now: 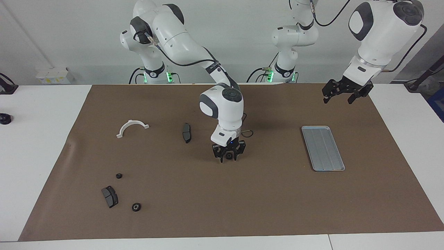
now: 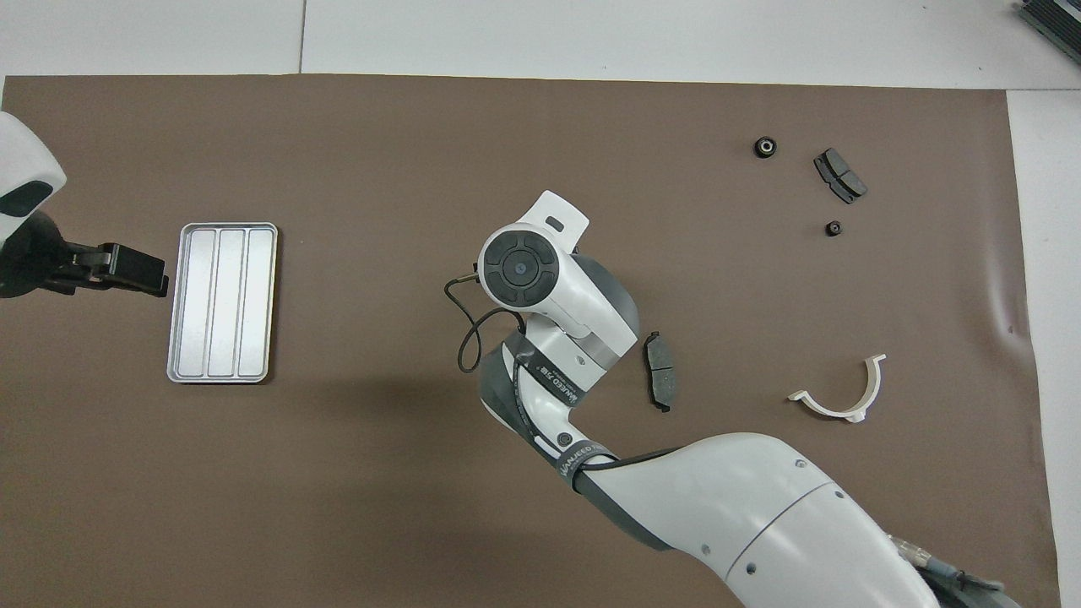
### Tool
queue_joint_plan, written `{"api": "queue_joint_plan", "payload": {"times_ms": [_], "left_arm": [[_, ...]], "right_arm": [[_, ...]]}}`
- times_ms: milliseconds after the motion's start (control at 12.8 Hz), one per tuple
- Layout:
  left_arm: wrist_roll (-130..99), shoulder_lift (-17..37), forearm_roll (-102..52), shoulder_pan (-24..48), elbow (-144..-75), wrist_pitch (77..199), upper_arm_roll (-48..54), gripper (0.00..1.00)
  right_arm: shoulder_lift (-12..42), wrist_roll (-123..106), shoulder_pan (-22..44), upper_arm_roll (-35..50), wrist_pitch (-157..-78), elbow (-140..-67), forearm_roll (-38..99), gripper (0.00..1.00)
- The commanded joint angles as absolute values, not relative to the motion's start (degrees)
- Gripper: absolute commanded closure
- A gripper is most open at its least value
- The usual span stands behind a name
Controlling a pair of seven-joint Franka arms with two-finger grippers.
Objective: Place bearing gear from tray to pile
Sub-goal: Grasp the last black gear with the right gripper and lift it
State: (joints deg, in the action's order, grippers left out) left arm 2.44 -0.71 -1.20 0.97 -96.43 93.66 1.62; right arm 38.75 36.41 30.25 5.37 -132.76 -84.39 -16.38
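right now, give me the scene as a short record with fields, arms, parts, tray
right gripper: low at the middle of the mat, fingers around a small black ring
left gripper: open, raised near the tray, waiting
tray: grey, nothing in it, toward the left arm's end
loose rings: two, and, toward the right arm's end
brake pads: one beside those rings, one near the middle
white half-ring: nearer the robots than the rings
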Motion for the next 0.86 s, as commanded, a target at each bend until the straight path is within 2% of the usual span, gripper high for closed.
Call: {"api": "queue_joint_plan", "payload": {"times_ms": [0,784], "left_arm": [[2.72,-2.11,-1.23,0.18,-97.91,93.52,1.32,0.0],[2.72,-2.11,-1.23,0.26,-97.91,93.51,1.41,0.0]], "right_arm": [[37.27,37.44,30.15,5.45,-133.33,-86.4,-14.33,0.39],[36.91,39.81,30.32,6.15,-133.33,-87.45,-12.31,0.5]]}}
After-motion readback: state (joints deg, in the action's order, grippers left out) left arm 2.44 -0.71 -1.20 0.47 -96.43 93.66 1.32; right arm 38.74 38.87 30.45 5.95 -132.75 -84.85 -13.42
